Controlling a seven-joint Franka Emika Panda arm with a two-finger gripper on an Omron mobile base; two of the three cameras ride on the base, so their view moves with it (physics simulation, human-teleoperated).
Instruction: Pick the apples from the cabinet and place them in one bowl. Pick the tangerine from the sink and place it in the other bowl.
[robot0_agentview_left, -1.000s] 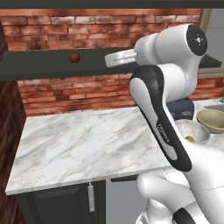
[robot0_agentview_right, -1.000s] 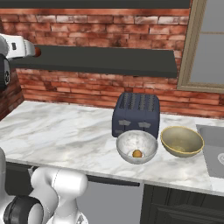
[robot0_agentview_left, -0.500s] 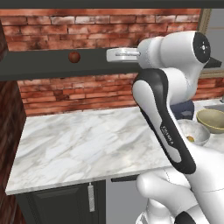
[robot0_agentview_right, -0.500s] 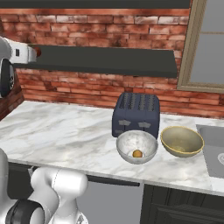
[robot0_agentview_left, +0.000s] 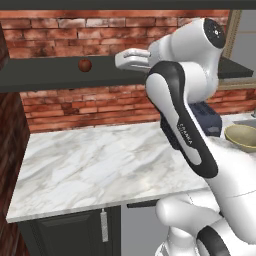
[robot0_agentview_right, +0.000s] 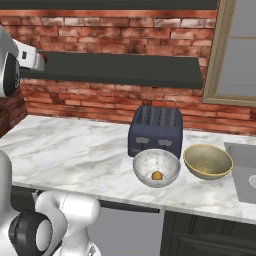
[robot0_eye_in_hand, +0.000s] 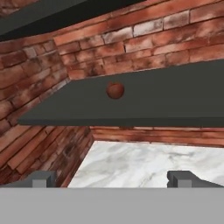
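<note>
Reaching left along the shelf (robot0_agentview_left: 45, 75), the arm has brought its hand closer to the red apple (robot0_agentview_left: 85, 65) than it was a moment ago. The apple has not moved; it sits on the shelf near the brick wall (robot0_agentview_left: 75, 107).

The gripper (robot0_eye_in_hand: 113, 178) is wide open and holds nothing. From the hand view the apple (robot0_eye_in_hand: 115, 90) is straight ahead but a little way off.

This looks like the step of fetching the second apple. One yellow-orange apple (robot0_agentview_right: 157, 175) already lies in the white bowl (robot0_agentview_right: 156, 167). Next the hand should go forward until the apple is between its fingers, then close.

A toaster (robot0_agentview_right: 155, 131) stands behind the white bowl. The tan bowl (robot0_agentview_right: 207, 161) sits beside it, next to the sink (robot0_agentview_right: 242, 167). Nothing blocks the way to the apple, but the shelf edge is close under the hand and could get bumped.
</note>
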